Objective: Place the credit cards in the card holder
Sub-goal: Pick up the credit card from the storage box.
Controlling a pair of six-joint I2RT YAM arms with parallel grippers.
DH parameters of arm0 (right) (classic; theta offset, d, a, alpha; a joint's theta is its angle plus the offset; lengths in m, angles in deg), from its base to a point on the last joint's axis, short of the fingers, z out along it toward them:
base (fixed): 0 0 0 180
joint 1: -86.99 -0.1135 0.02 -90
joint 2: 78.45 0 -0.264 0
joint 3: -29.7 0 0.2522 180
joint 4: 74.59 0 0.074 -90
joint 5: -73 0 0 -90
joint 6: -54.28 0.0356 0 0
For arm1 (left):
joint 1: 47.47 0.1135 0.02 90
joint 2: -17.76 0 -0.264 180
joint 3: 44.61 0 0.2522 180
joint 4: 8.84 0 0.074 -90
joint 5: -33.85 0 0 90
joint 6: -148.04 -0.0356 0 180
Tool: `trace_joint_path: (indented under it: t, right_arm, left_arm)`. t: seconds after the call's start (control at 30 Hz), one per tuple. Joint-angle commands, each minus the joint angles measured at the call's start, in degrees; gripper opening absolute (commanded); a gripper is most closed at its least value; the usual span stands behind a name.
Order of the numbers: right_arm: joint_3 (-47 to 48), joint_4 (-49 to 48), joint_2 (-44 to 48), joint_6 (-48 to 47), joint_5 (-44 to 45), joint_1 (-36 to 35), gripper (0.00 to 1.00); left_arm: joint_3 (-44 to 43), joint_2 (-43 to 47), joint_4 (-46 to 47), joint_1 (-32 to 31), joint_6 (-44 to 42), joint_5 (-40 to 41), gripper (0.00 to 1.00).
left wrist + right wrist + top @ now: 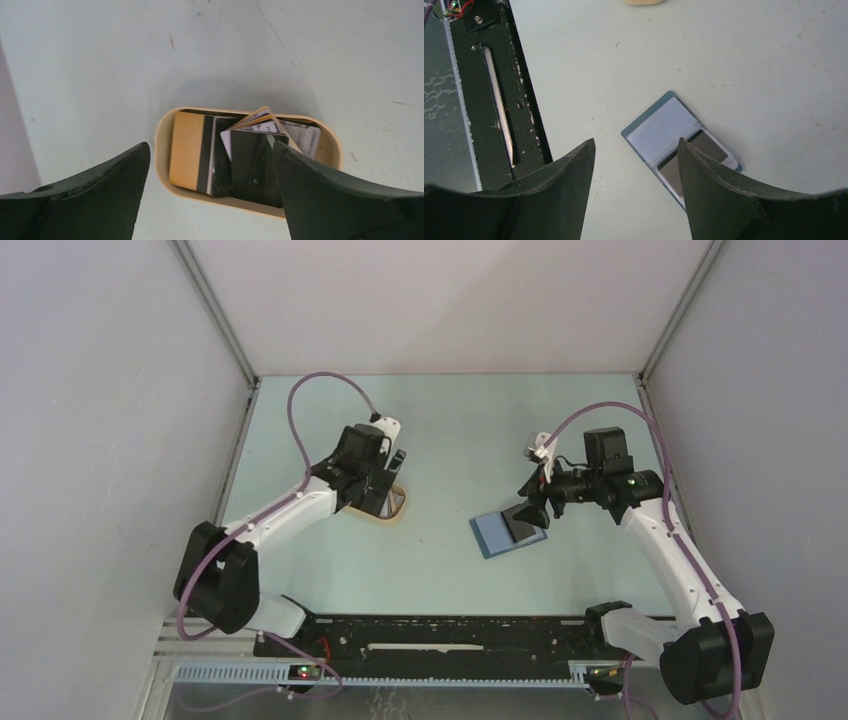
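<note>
Hovering over the tan tray (pixel 162 142), the left fingers (pixel 100 190) are being held spread wide above the credit cards (pixel 250 160) piled inside. The right fingers (pixel 549 185) are being held apart, empty, over the open card holder (pixel 659 130) lying on the desk (pixel 440 560).

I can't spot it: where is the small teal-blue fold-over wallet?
Top view: the teal-blue wallet lies open on the right, under the right gripper, across from the tan oval tray.

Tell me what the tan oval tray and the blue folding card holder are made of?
The tan oval tray looks like smooth, matte plastic: even colour, rounded moulded rim. The teal-blue folding card holder seems leather-like or vinyl: thin, flat, dull, darker border. I cannot be sure.
</note>
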Motion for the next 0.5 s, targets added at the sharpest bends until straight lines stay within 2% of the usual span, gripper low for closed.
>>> trace_joint_path:
  t: [0.0, 0.1, 0.27, 0.37, 0.47]
  right_arm:
    - [0.04, -0.57, 0.18, -0.37, 0.53, -0.36, 0.70]
    - [0.05, -0.64, 0.18, -0.30, 0.56, -0.44, 0.70]
    - [0.08, -0.38, 0.91, -0.10, 0.12, -0.22, 0.70]
    - [0.07, -0.42, 1.15, -0.10, -0.07, -0.20, 0.70]
    - [0.08, -0.35, 1.22, -0.10, -0.17, -0.21, 0.70]
  left_arm:
    - [-4.56, -0.90, -1.91, 0.21, 5.68, -4.91, 0.93]
    - [-6.09, 0.46, -4.71, 0.21, 11.80, -7.60, 0.85]
    - [-5.84, -0.22, -6.76, 3.58, 11.16, -14.40, 0.67]
    - [-5.60, -1.98, -8.37, 4.98, 10.73, -19.63, 0.66]
    - [-5.34, -3.41, -8.58, 5.04, 9.43, -21.72, 0.70]
